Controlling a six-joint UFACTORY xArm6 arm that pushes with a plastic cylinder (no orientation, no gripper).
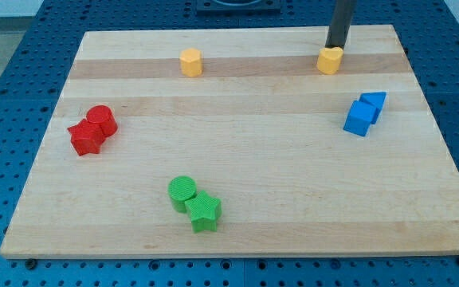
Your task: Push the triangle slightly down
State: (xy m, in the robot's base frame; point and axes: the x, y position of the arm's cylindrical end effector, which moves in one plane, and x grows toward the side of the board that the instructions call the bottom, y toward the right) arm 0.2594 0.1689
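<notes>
The blue triangle (pixel 376 100) lies at the view's right, touching the upper right side of a blue cube (pixel 358 119). My tip (pixel 335 49) stands near the board's top edge, right behind a yellow block (pixel 330 60) and touching or nearly touching it. The tip is up and to the left of the blue triangle, well apart from it. The dark rod runs up out of the view's top.
A second yellow block (pixel 190 61) sits at the top, left of centre. A red cylinder (pixel 103 119) and a red star (pixel 86 138) touch at the left. A green cylinder (pixel 182 192) and a green star (pixel 204 212) touch at the bottom centre. The wooden board (pixel 293 199) rests on a blue perforated table.
</notes>
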